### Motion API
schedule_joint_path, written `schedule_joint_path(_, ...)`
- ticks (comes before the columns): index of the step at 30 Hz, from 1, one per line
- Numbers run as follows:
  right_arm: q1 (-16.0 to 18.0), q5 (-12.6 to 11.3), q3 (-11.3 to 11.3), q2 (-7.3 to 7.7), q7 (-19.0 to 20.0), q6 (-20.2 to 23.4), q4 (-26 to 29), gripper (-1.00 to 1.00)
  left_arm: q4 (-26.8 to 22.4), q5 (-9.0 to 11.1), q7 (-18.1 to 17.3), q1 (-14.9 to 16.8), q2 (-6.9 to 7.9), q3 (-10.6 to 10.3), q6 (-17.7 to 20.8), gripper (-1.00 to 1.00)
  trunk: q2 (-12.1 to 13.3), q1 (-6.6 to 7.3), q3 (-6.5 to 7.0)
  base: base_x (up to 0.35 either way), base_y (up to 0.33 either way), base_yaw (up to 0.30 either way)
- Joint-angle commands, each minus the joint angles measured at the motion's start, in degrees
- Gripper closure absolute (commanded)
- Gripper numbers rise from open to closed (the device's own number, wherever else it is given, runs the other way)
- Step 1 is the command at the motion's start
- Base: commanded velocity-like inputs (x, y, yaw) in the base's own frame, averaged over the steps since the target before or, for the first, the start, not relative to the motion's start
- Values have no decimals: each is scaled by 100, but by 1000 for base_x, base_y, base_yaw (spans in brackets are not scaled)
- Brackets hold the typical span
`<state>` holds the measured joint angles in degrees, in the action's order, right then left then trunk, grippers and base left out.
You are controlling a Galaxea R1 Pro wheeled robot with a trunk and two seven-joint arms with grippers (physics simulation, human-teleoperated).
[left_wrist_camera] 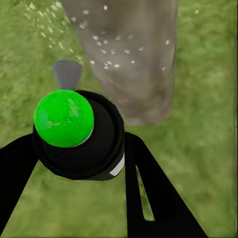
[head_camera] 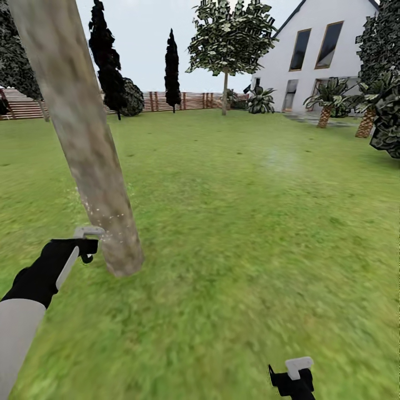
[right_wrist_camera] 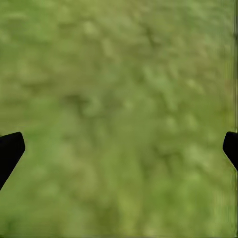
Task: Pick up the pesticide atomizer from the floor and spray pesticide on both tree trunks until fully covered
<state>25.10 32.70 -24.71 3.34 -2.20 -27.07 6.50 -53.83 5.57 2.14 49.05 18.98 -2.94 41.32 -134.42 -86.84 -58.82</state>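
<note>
A thick grey-brown tree trunk (head_camera: 83, 133) rises close at the left of the head view, leaning across the picture. My left gripper (head_camera: 89, 244) is beside its base, shut on the pesticide atomizer (left_wrist_camera: 79, 129), a black sprayer with a bright green round cap and a grey nozzle pointing at the trunk (left_wrist_camera: 131, 54). White droplets (left_wrist_camera: 106, 52) speckle the bark and the nearby grass. The second tree (head_camera: 225, 91) stands far off near the fence. My right gripper (head_camera: 294, 378) hangs low at the right, open over bare grass, with a black fingertip (right_wrist_camera: 10, 148) at each side of its wrist view.
Green lawn (head_camera: 250, 222) stretches ahead and to the right. A white house (head_camera: 333, 55), short palms (head_camera: 325, 111) and a dark bush (head_camera: 386, 122) stand at the far right. Black cypresses (head_camera: 172, 72) and a wooden fence (head_camera: 183, 101) line the back.
</note>
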Motion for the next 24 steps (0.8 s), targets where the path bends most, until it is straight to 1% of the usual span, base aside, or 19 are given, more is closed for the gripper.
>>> schedule_joint_path(1, 2, 0, 0, 0, -3, 0, 0, -100, -51, -3, 3, 0, -4, 2, 4, 100, 0, 0, 0, 182, -213, 37)
schedule_joint_path(4, 2, 0, 1, 0, -1, 0, 0, -100, -97, 4, 6, 0, -22, 17, 3, 100, 0, 0, 0, 259, -161, 187)
schedule_joint_path(8, 1, 0, 1, 0, 0, 0, 0, -100, -170, 6, 5, 0, -21, 10, -1, 100, 0, 0, 0, 315, -28, 271)
schedule_joint_path(13, 2, 0, 1, 0, 0, 0, 0, -100, -249, 2, 1, -13, -3, -6, -1, 100, 0, 0, 0, 55, -1, 267)
schedule_joint_path(15, 3, 0, -6, 0, -2, 0, 0, -100, -224, -2, 19, -25, 0, -5, -24, 100, 0, 0, 0, 64, -150, 49)
schedule_joint_path(19, 2, 0, -4, 0, -8, 0, 0, -100, -216, 31, 385, -27, -7, -13, -30, 100, 0, 0, 0, 52, -249, 6)
schedule_joint_path(24, -2, 0, -4, 0, -3, 0, 0, -100, -204, 66, 361, -27, -8, -13, -28, 100, 0, 0, 0, 1, -269, 0)
